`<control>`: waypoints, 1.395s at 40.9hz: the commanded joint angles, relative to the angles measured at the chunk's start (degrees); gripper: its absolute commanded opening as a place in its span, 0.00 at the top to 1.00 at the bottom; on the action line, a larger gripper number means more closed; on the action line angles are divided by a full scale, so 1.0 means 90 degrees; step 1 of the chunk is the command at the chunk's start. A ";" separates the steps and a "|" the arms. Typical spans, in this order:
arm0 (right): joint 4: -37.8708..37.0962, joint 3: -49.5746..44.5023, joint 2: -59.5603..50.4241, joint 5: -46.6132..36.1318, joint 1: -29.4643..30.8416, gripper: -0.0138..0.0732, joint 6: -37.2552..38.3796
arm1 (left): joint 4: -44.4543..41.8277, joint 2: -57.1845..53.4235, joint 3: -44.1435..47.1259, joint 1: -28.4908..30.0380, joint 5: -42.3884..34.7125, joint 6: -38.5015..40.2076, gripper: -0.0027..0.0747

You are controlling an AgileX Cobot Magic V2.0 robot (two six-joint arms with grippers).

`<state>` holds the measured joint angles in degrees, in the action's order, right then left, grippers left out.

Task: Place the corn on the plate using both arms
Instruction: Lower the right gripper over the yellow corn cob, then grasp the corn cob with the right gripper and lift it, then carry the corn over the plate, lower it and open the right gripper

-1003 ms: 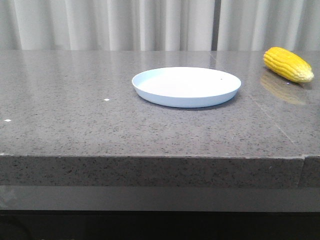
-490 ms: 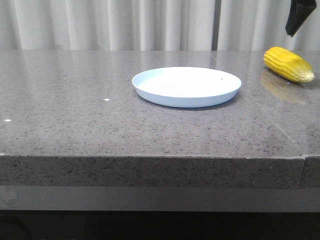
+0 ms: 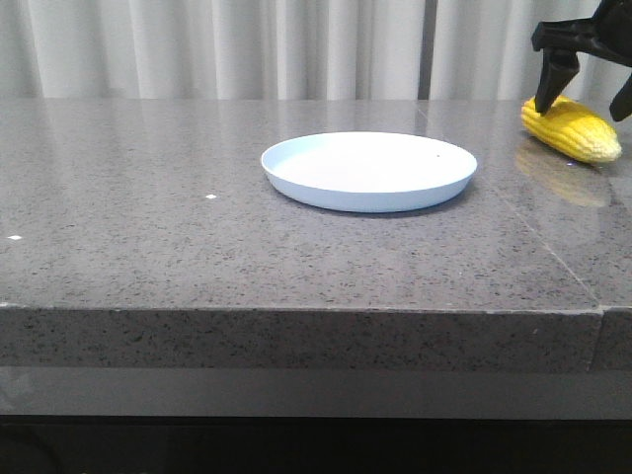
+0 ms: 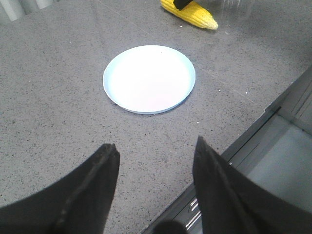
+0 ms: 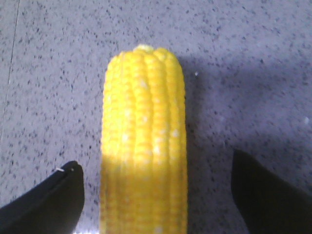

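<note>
Now the right gripper [image 3: 590, 89] hangs just over the corn [image 3: 572, 127], jaws spread wide, one finger [image 5: 46, 202] on each side of the cob w/ bare table showing between finger and kernels, so no touch yet, I judge. In the right wrist view the cob runs straight out from between the fingers, lengthwise away from the wrist; this alignment lets the jaws close across the narrow width, not along the length. The corn lies flat on the grey stone table [image 3: 197, 247], its pale tip pointing away from the plate.

Outward from there, the plate [image 3: 368, 171] sits well apart from the right gripper, toward the robot's left, and nothing is on it. It is approx. in the middle, where both arms can reach, which probably is the reason for this position.

The left gripper [image 4: 155, 156] is also spread, holding nothing, raised high over the near table edge w/ the plate ahead of its fingers. Next step, I think: lower and pinch the cob.
</note>
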<state>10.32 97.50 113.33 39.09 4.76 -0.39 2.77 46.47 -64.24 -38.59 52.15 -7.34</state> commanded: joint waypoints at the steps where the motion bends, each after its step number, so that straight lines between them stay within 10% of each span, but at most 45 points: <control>1: 0.0229 0.0316 -0.0177 -0.0430 0.0004 0.11 -0.0010 | 0.0019 -0.0025 -0.0149 -0.0047 -0.0394 0.0049 0.51; 7: 0.0229 0.0511 0.0051 -0.0265 -0.0073 0.14 -0.0010 | 0.0019 -0.0025 -0.0149 -0.0047 -0.0394 0.0049 0.51; 17: 0.0229 0.0610 0.0085 -0.0019 -0.0171 0.56 -0.0016 | 0.0019 -0.0025 -0.0149 -0.0047 -0.0394 0.0049 0.51; 57: 0.0649 -0.0159 -0.1023 0.0122 -0.2949 0.55 -0.1014 | 0.0019 -0.0025 -0.0149 -0.0047 -0.0394 0.0049 0.51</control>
<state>15.35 96.77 107.23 45.63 -21.49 -8.91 2.77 46.47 -64.24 -38.59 52.15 -7.34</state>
